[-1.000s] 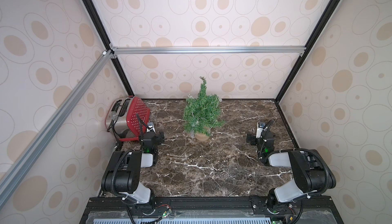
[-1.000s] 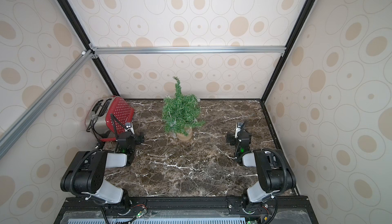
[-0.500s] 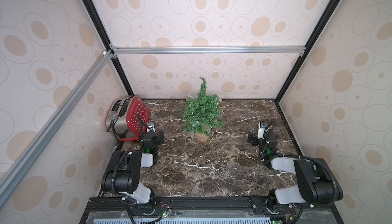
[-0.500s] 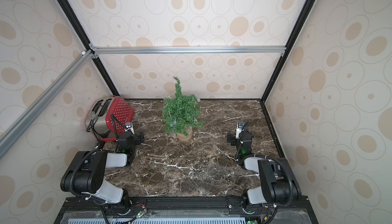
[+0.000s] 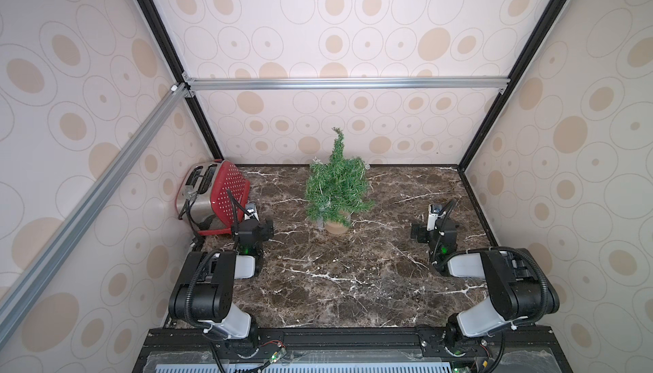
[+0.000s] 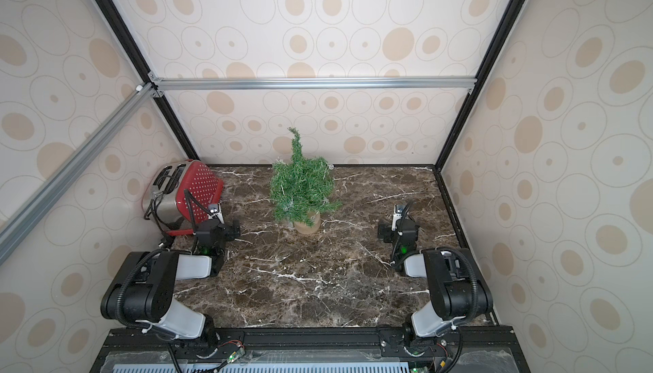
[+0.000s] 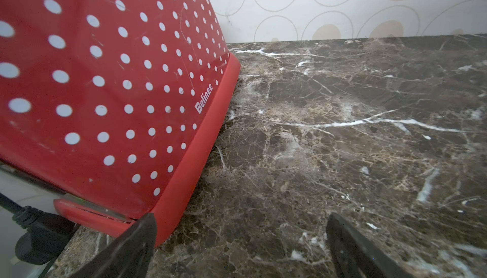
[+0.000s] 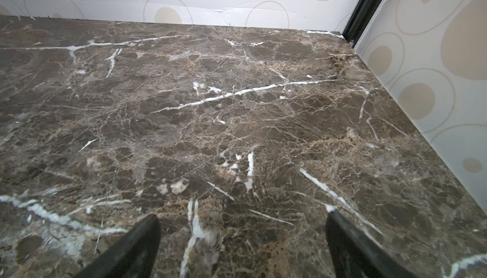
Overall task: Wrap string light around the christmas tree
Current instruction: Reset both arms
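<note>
Jaws spread wide and holding nothing, the left hand (image 7: 241, 221) hangs low over the marble surface (image 5: 353, 275). One finger is close by the base of the red toaster (image 5: 215, 194), and whether it touches cannot be told. The right hand (image 8: 242, 217), equally wide and empty, hangs low near the opposite wall. Between them, toward the back, the christmas tree (image 5: 335, 187) stands upright, with small clear bulbs of the string light (image 5: 367, 167) showing at its branch tips.
</note>
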Robot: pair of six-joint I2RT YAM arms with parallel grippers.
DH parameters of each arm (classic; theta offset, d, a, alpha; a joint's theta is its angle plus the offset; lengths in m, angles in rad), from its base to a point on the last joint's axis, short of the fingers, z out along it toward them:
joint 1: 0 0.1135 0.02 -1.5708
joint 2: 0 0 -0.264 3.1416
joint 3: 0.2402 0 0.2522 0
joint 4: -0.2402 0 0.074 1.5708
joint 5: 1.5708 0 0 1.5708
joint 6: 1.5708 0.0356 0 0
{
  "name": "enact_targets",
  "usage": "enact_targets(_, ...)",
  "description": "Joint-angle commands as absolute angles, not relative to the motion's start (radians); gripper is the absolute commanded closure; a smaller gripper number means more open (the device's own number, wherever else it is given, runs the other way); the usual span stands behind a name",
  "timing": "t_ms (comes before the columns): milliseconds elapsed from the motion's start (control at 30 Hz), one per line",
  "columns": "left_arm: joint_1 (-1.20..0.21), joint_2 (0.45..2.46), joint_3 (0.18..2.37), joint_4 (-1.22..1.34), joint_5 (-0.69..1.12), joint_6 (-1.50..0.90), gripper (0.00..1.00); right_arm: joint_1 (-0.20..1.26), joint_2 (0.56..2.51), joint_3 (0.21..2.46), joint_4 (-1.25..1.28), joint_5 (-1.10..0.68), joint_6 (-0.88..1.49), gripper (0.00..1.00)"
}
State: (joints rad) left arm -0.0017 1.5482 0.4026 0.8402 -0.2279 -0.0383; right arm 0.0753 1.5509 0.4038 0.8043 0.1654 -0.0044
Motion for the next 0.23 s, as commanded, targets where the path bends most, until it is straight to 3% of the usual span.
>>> enact_targets(0,0.005,1.546,0.43,0.835,-0.233,-0.048,0.01,0.068,1.541,0.419,0.808,0.175,0.0,0.0)
enact_targets(200,0.005,1.54,0.425,0.842,-0.23,-0.048,0.01,0.068,1.541,0.419,0.81,0.176,0.0,0.0)
